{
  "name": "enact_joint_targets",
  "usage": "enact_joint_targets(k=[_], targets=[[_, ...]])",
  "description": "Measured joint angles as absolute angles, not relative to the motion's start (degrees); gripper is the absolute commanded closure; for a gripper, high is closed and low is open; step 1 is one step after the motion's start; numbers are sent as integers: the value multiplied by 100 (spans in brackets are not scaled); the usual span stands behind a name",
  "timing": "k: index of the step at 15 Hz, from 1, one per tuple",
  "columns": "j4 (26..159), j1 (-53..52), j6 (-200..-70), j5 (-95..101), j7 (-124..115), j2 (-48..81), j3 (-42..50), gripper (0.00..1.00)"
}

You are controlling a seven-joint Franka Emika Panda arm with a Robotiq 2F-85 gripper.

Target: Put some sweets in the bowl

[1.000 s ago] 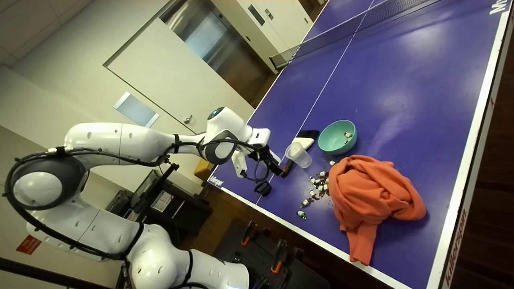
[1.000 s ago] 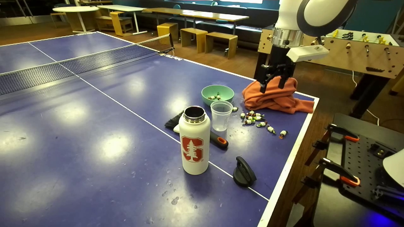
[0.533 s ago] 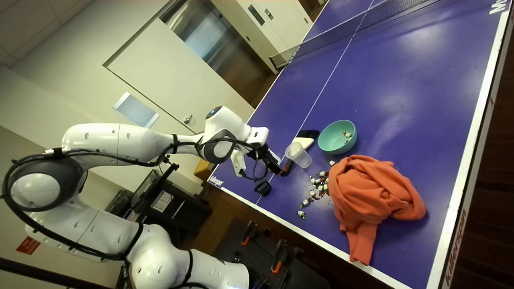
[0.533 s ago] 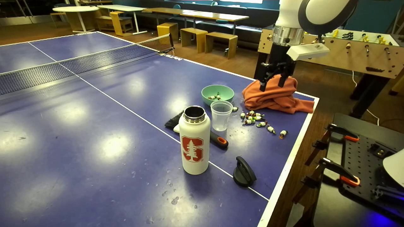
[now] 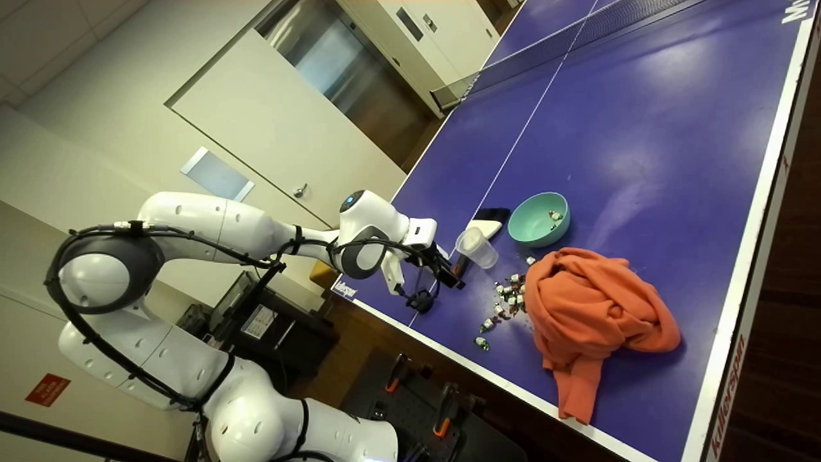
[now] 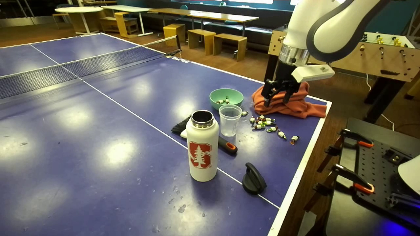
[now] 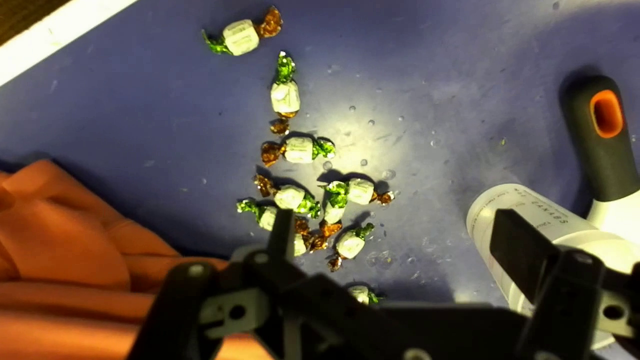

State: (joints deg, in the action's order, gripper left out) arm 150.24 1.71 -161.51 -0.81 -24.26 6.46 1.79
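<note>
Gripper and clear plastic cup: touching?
Apart. In an exterior view, blue table and orange cloth show between the gripper and the cup; the wrist view merely overlaps them.

In an exterior view, looks steeply down from beside the table (image 5: 616,122), well back and rolled far over, setting the door (image 5: 282,122) behind on the slant; takes in most of the arm (image 5: 211,228). In an exterior view, looks down less steeply, hardly rolled, diagonally over the table past a close bottle (image 6: 202,152) toward the net (image 6: 98,68) and wooden benches (image 6: 230,37) well beyond; catches only parts of the arm. In both exterior views, shares the bowl (image 5: 527,219), cup (image 5: 478,249), brush (image 5: 485,228) and orange cloth (image 5: 596,308), seen from opposite sides. In the wrist view, looks down past the gripper (image 7: 391,220), nearest of all, onto the sweets (image 7: 299,150); shares these with both exterior views, along with parts of the cup, brush and orange cloth.
</note>
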Motion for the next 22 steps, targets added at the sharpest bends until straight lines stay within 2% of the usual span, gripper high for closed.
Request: enact_joint_targets(k=[4,9,12,16,18,22], targets=[[15067,-84,-17082,-107,-2535,1254,253,0],[14895,-740,-17862,-285,-2626,2056,905,0],[14654,-815,-17902,-657,-2615,2426,923,0],[14330,-839,-17902,-993,-2615,2797,872,13],[14177,-850,-17902,-1090,-2615,2966,884,10],[13933,-852,-17902,-1250,-2615,3248,888,11]])
